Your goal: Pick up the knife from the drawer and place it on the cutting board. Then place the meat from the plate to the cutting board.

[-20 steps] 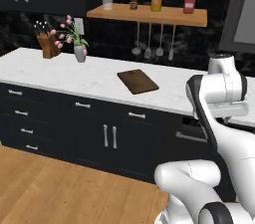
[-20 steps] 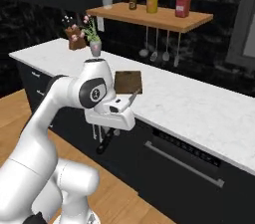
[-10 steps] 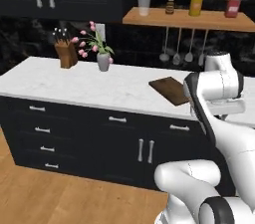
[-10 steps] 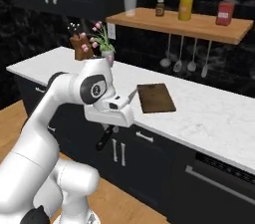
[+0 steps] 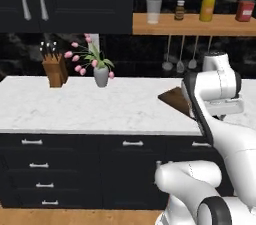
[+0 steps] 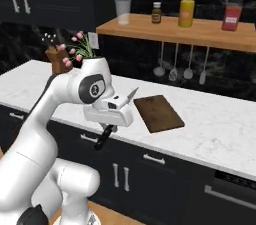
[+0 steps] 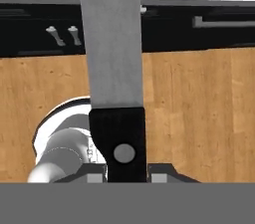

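Matt grey steel knife blade (image 7: 110,39) on a smooth black handle (image 7: 118,143), probably plastic. Dark-brown wooden cutting board (image 6: 158,113) lies on glossy white marble counter (image 6: 220,131).

In the left base view our own arm covers the right part of the cutting board (image 5: 175,100). In the hand view the knife (image 7: 112,58) runs off the top edge, hiding its tip, and its handle's lower end sinks out of sight between the fingers.
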